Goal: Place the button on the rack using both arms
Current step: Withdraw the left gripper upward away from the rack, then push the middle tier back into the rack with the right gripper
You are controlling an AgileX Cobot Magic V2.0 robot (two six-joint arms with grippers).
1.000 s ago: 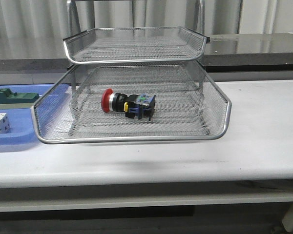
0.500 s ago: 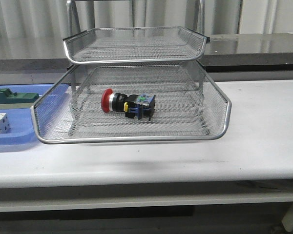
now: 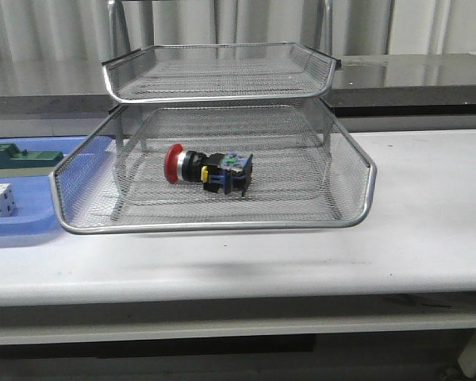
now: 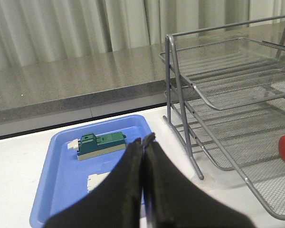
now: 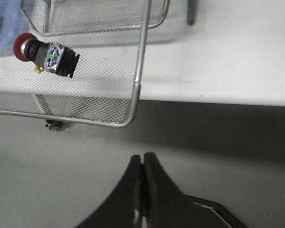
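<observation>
Button (image 3: 207, 170) unmoved on rack's (image 3: 357, 216) bottom tier (task apparently complete); left gripper (image 4: 143, 142) and right gripper (image 5: 142, 159) pressed together, empty.

Nothing to read here.
From where I stand, no letters, numbers or brand marks are legible on anything in view.

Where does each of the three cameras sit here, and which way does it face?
Front view: level with the table, facing forward at the rack holding the button; no arm shows.
Left wrist view: beside the rack, over the blue tray; shut left gripper shows.
Right wrist view: above the table edge, looking down; shut right gripper shows.
All three share rack and button.
</observation>
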